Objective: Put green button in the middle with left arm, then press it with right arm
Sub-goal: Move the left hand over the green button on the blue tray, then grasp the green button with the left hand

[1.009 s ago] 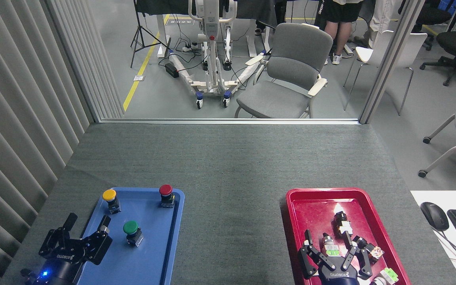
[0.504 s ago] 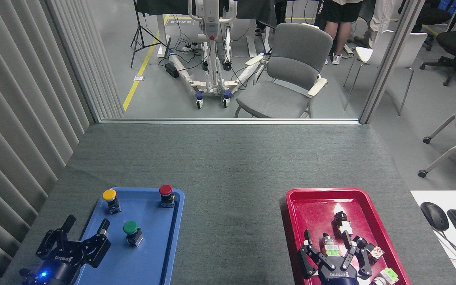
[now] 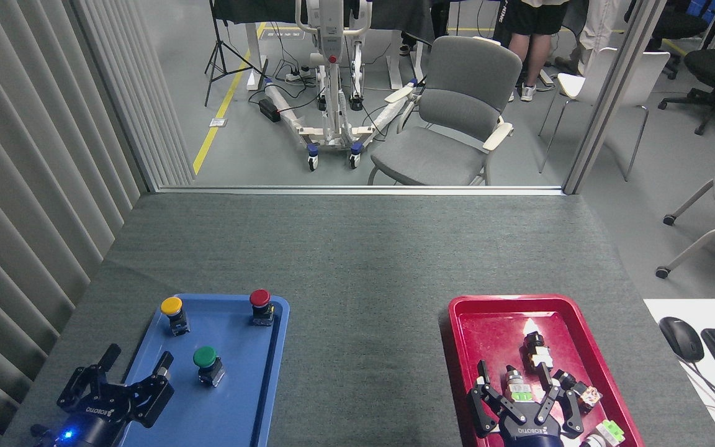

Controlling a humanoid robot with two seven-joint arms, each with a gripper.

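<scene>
Round green-capped push-button (image 3: pixel 206 361) stands in the blue plastic tray (image 3: pixel 252 397), beside the left black 2-finger gripper (image 3: pixel 131 372), fingers spread; right black gripper (image 3: pixel 522 397) fingers spread over the red tray (image 3: pixel 460 323).

Bare felt middle (image 3: pixel 364 347) between blue tray (image 3: pixel 267 397) and red tray (image 3: pixel 457 347).

Right end effector (image 3: pixel 522 397) base, bottom-edge cutoff

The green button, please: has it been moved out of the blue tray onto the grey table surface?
No, the green button stands inside the blue tray, below the yellow button.
</scene>
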